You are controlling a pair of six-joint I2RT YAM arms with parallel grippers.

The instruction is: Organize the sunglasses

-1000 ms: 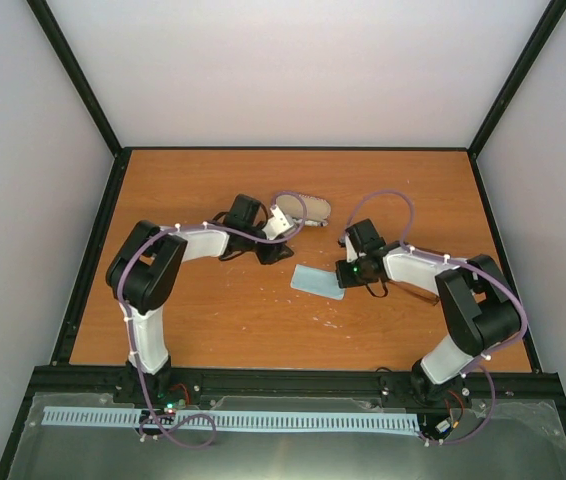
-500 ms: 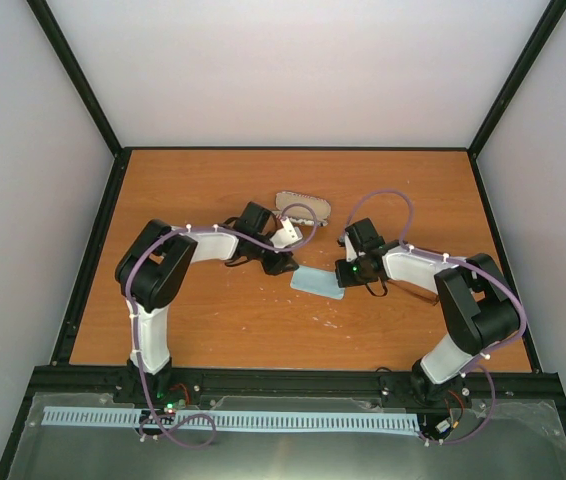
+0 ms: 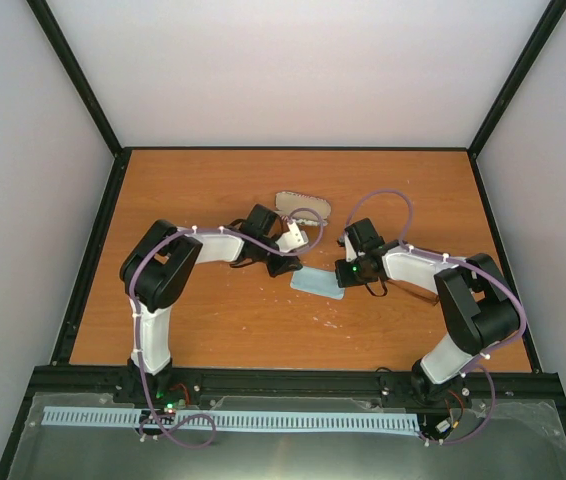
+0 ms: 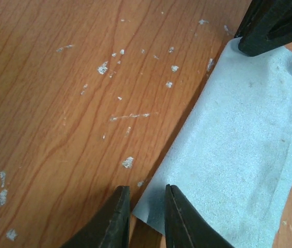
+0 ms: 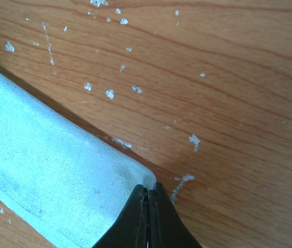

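blue cloth (image 4: 239, 144): right pincer (image 5: 147, 190) clenched on one corner, left pincer (image 4: 146, 192) slightly parted at another corner.

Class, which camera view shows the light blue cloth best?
Left wrist: the cloth fills much of the frame, texture and edges clear. Right wrist shows only one end; top external shows it nearly whole, but small.

Mid-table, on the wooden tabletop (image 3: 203, 320): light blue rectangular cloth (image 3: 318, 281). Behind it, apart: oval patterned case (image 3: 303, 205). At the cloth's left corner, the left gripper (image 4: 146, 192) straddles the edge. At its right corner, the right gripper (image 5: 147, 190) pinches it.
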